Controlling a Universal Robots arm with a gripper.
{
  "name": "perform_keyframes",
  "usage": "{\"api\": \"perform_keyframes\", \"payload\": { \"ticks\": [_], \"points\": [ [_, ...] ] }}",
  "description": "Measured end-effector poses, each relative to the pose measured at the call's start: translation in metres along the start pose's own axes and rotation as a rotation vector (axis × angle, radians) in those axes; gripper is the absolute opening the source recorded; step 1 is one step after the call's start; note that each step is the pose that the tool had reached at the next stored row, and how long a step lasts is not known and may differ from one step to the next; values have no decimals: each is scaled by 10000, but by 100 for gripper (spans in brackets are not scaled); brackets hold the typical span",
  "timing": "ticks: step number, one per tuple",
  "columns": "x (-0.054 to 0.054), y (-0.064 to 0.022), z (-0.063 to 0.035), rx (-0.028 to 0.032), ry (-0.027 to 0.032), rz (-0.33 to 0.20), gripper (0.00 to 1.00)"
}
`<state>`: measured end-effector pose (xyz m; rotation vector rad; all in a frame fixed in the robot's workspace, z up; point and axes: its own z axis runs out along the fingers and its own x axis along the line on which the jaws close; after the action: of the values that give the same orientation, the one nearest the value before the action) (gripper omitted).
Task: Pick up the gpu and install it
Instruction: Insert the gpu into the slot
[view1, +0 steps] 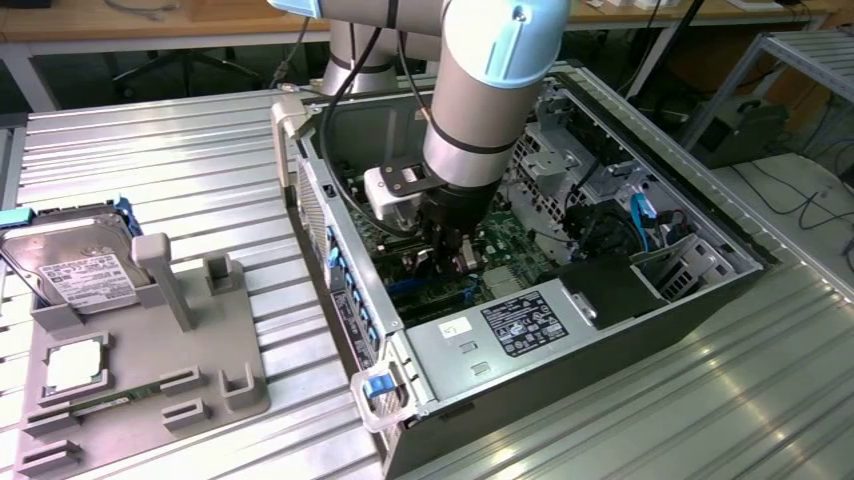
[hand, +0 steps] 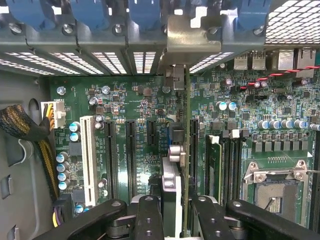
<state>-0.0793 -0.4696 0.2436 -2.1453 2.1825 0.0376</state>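
Black gripper (hand: 180, 225) jaws are clamped on the thin, black-faced gpu card (hand: 186, 145). It is held edge-on over the green motherboard (hand: 130, 100), its silver metal bracket (hand: 192, 37) at the rear slots. In the exterior view this sits mid-frame inside the open grey computer case (view1: 574, 400). Installing is in hand; seating likely calls for a straight, aligned press.

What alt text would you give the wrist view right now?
The gripper grips the gpu, seen edge-on between its black fingers, over the green motherboard alongside its black expansion slots. The card's silver bracket sits at the case's vented rear wall; whether the card is seated cannot be told.
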Motion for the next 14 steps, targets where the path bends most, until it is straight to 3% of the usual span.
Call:
{"api": "perform_keyframes", "payload": {
  "ticks": [14],
  "points": [
    [-3, 10, -36, 20, -2, -2, 28]
  ]
}}
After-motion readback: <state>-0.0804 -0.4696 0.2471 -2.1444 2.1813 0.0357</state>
